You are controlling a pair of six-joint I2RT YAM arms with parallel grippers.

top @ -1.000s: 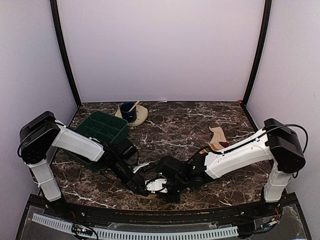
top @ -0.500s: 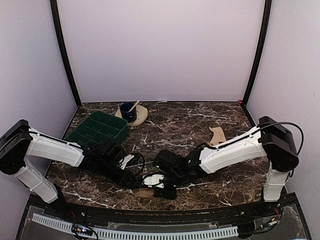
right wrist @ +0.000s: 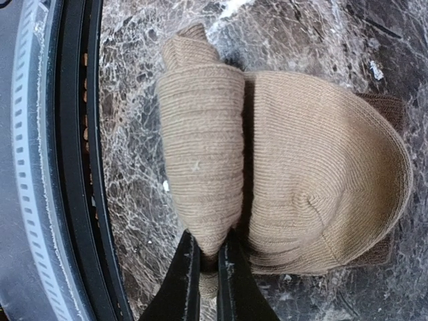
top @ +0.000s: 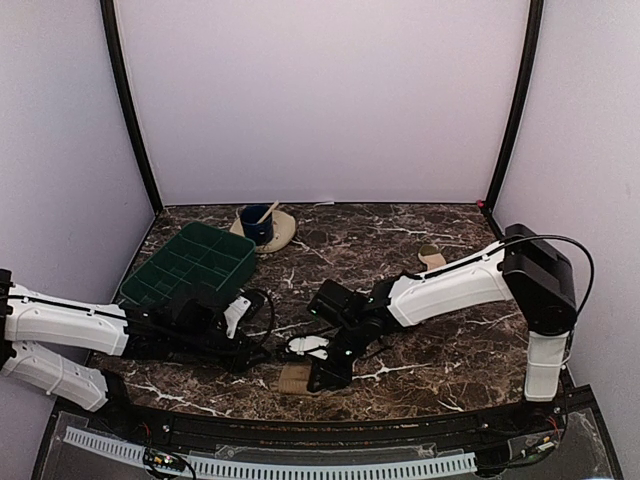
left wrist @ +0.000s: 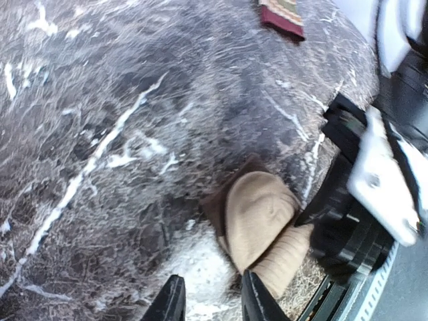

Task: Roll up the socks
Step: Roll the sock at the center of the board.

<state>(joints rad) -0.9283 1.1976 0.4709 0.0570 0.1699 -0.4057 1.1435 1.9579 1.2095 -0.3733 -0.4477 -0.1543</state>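
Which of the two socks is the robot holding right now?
The plain tan sock by the front edge, partly rolled, pinched by the right gripper. The striped sock lies apart, untouched.

We see a plain tan sock (right wrist: 301, 180), a dark brown white-veined marble counter (top: 350, 250), a green tray (top: 190, 262)

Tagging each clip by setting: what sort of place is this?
Probably a lab test booth rather than a home: plain pale walls and black corner posts box in a marble-patterned table, with two robot arms mounted at its near edge.
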